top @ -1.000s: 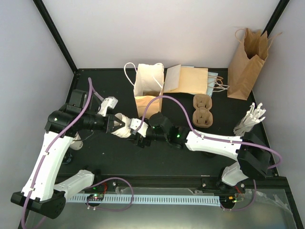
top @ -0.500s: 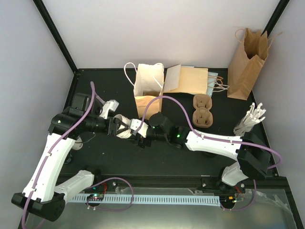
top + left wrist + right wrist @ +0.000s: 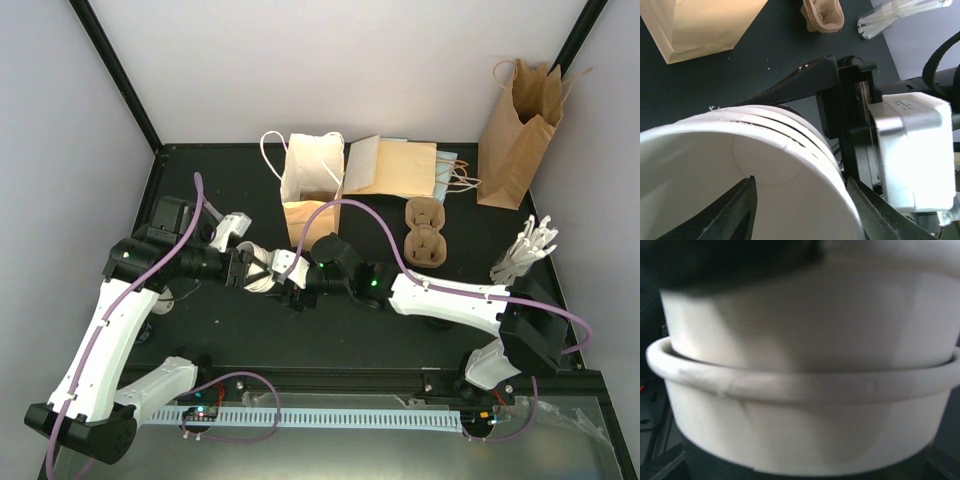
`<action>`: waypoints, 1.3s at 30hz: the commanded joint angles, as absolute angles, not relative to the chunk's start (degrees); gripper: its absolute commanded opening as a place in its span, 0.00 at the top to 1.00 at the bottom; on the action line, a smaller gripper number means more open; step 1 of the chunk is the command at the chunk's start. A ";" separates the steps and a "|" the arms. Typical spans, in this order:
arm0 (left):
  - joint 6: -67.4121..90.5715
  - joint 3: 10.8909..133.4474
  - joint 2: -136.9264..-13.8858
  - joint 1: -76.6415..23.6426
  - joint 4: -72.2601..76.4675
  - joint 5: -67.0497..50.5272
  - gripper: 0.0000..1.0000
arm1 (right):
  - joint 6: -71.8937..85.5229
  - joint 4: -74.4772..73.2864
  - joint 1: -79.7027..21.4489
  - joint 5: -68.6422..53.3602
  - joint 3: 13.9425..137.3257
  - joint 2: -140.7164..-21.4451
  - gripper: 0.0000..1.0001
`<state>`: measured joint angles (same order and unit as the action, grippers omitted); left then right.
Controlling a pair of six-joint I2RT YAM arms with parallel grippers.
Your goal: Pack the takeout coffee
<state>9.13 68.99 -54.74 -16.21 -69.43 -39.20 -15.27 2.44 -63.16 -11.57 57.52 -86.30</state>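
Black bench (image 3: 230, 335), pale walls (image 3: 350, 70), black corner posts (image 3: 115, 75). Nested white cups (image 3: 260, 275) are left of centre, between both arms. Left gripper (image 3: 800, 181) is open, jaws straddling the rim. Right gripper (image 3: 279, 272) seems clamped on the stack. Its housing label (image 3: 912, 105) is unreadable.

You're pressed right up against the nested cups (image 3: 805, 390) here, and cream-white paper fills almost the whole frame. The inner cup (image 3: 805, 325) sits down inside the outer cup (image 3: 805, 430). The outer one's rolled rim (image 3: 790, 382) runs straight across the middle like a band. A dark blurred shape (image 3: 730, 257) crosses the top left, too soft to name. Dark slivers (image 3: 660, 465) show at both bottom corners.
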 commanded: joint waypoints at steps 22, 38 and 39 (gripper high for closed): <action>6.79 73.64 -52.13 -16.52 -72.62 -35.46 0.98 | -18.84 0.93 -63.28 -13.12 54.10 -84.51 0.18; 8.96 74.82 -47.82 -16.52 -73.60 -33.20 0.98 | -18.59 5.48 -63.30 -10.60 45.36 -81.28 0.18; 8.96 74.79 -47.81 -16.55 -73.65 -33.10 0.98 | -18.63 5.46 -63.23 -10.49 45.11 -81.12 0.17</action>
